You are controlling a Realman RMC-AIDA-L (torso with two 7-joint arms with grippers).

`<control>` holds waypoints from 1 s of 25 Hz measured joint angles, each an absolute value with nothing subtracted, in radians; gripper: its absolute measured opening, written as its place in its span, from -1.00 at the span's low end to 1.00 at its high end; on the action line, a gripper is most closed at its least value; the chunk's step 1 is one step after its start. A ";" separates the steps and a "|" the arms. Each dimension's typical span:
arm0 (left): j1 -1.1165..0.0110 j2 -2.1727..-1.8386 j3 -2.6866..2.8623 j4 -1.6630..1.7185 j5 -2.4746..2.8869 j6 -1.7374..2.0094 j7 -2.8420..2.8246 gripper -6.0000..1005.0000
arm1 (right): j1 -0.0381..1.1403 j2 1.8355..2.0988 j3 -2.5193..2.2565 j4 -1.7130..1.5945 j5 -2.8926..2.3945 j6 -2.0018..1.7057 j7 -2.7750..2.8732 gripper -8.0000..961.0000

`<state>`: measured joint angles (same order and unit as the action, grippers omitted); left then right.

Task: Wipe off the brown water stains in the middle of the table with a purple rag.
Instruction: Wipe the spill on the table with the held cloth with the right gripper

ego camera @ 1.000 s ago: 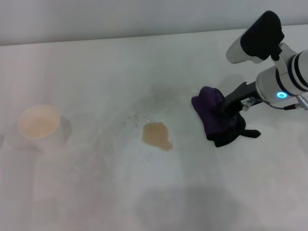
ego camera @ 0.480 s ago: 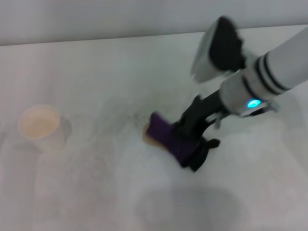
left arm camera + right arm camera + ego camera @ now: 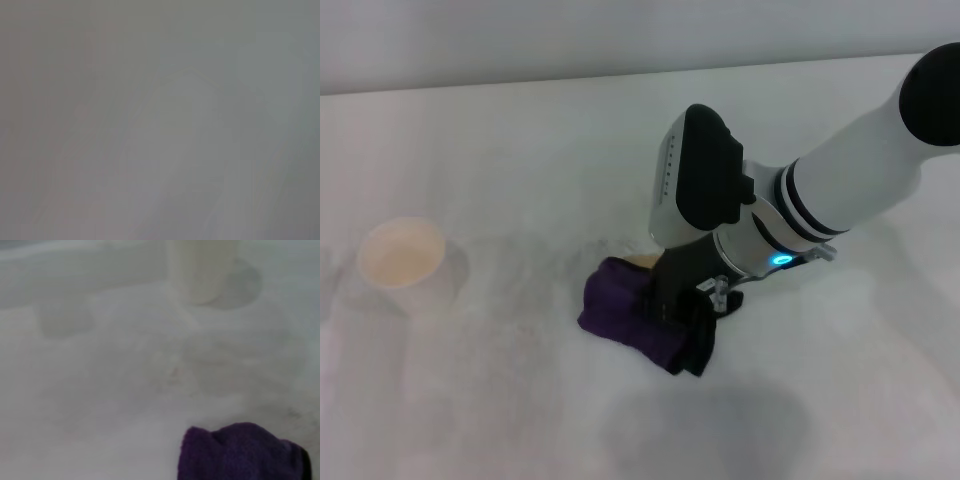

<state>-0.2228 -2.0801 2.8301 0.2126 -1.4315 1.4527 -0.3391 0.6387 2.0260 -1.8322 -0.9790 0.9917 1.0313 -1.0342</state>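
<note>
Right hand closed on purple rag, pressed flat over brown stain on desk to soak it; left hand unseen.

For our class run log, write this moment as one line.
right claw: pressing bunched dark purple rag onto white table | light-brown stain: mostly covered | white paper cup: upright, far left | left arm: unseen
</note>
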 joint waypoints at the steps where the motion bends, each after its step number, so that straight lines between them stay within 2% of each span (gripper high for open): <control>1: -0.223 -2.080 2.830 0.213 -1.432 1.453 -0.340 0.77 | 0.637 2.026 -1.833 -0.978 0.991 1.014 -1.035 -0.82; 14: -0.221 -2.080 2.830 0.204 -1.435 1.456 -0.388 0.77 | 0.673 2.018 -1.820 -0.896 0.955 0.841 -1.008 -0.82; 25: -0.221 -2.080 2.830 0.204 -1.435 1.457 -0.388 0.77 | 0.669 2.025 -1.753 -0.882 0.819 0.797 -0.916 -0.82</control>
<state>-0.2208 -2.0801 2.8302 0.2040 -1.4354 1.4574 -0.3881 0.6685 2.0251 -1.7532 -0.8818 0.8188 0.7972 -0.9161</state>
